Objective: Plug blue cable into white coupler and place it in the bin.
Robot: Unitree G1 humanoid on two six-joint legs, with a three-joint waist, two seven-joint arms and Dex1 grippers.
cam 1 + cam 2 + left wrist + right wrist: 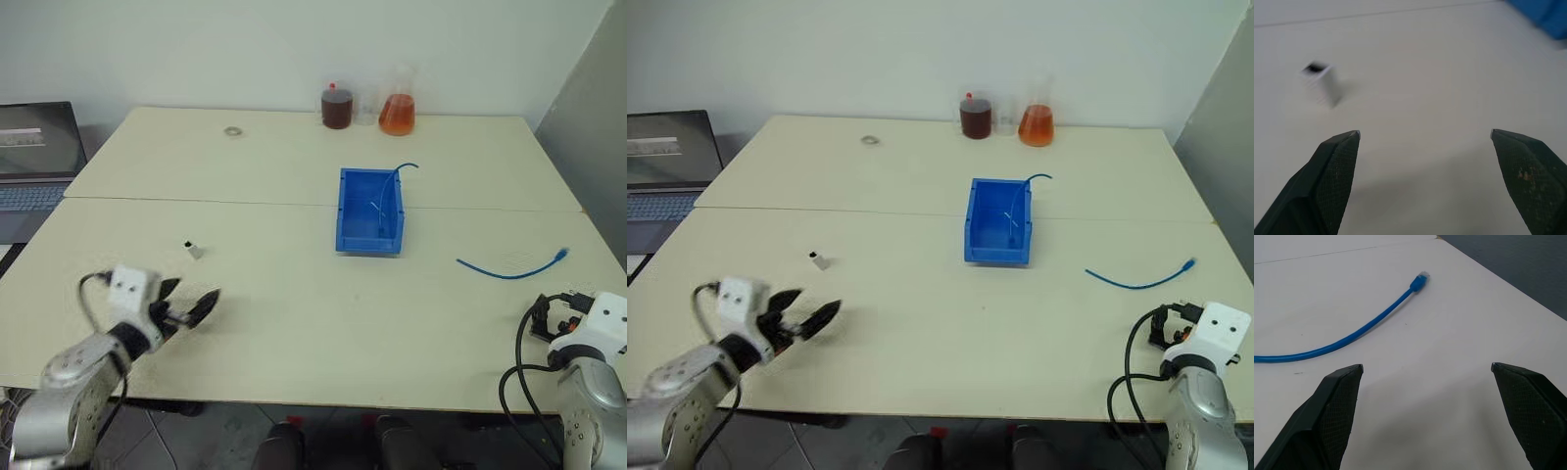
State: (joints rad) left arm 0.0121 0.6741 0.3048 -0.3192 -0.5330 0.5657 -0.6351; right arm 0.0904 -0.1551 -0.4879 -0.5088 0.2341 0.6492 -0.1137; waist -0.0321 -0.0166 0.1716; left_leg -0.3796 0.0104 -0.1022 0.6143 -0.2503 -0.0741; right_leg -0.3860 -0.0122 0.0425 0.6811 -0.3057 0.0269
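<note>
The white coupler [195, 250] stands on the table's left half, its dark socket end up, also seen as a blurred coupler [1322, 83]. My left gripper [194, 294] hovers open just short of it, nothing between its fingers. The blue cable [509, 269] lies curved on the right side of the table, its plug [1419, 282] at the far end. My right gripper [1427, 367] is open and empty, short of the cable. The blue bin [369, 238] sits mid-table; another thin blue cable [404, 167] sticks out of its far right corner.
At the back edge stand a dark bottle [336, 106], a clear beaker [366, 104] and a flask of orange liquid [397, 110], with a small ring [232, 130] to their left. A laptop [34, 157] sits off the table's left. The table's right edge [1488, 281] runs just beyond the cable's plug.
</note>
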